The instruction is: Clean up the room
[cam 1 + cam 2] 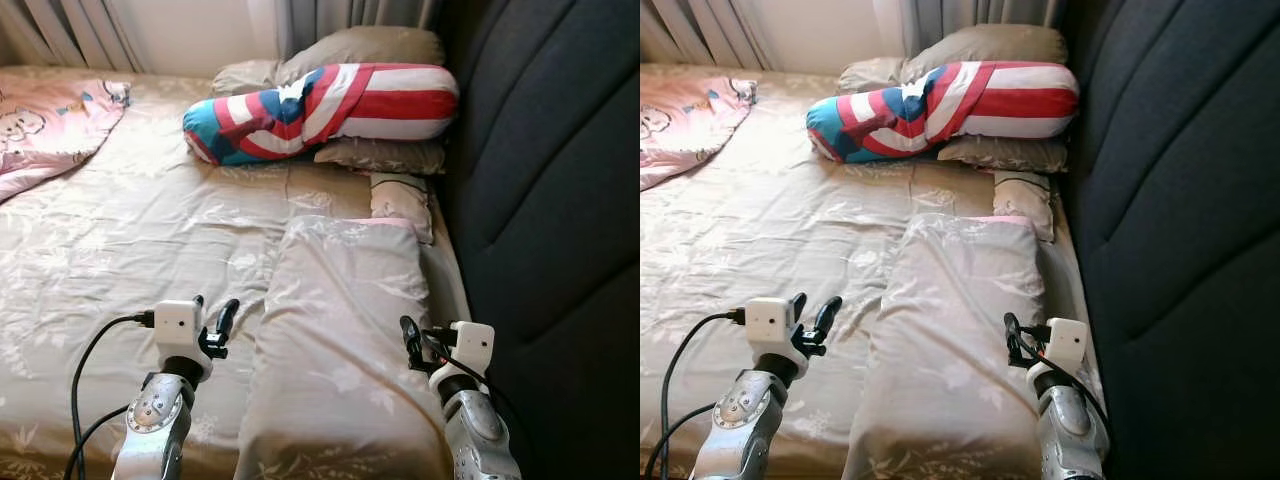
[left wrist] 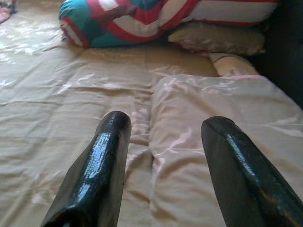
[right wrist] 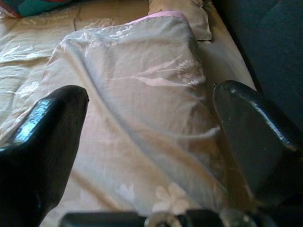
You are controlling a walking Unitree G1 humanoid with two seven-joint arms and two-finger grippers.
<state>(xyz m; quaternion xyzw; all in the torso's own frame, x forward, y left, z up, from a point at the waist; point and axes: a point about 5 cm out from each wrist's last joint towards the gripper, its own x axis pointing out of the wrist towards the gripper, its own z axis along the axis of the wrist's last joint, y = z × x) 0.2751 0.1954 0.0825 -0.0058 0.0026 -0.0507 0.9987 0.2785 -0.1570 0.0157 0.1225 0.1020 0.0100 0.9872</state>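
A long folded beige quilt with a pink-edged far end lies lengthwise on the bed, close to the dark headboard. My left gripper hovers open just off its left edge, above the sheet. Over the quilt's right side, my right gripper is open too, with nothing between its fingers. Both wrist views look along the quilt, which lies under and ahead of the open right gripper. A red, white and blue striped bolster rests across beige pillows at the far end.
A small beige cushion lies between the quilt and the pillows. A pink cartoon blanket is crumpled at the far left. The dark padded headboard walls off the right side. Curtains hang behind the bed.
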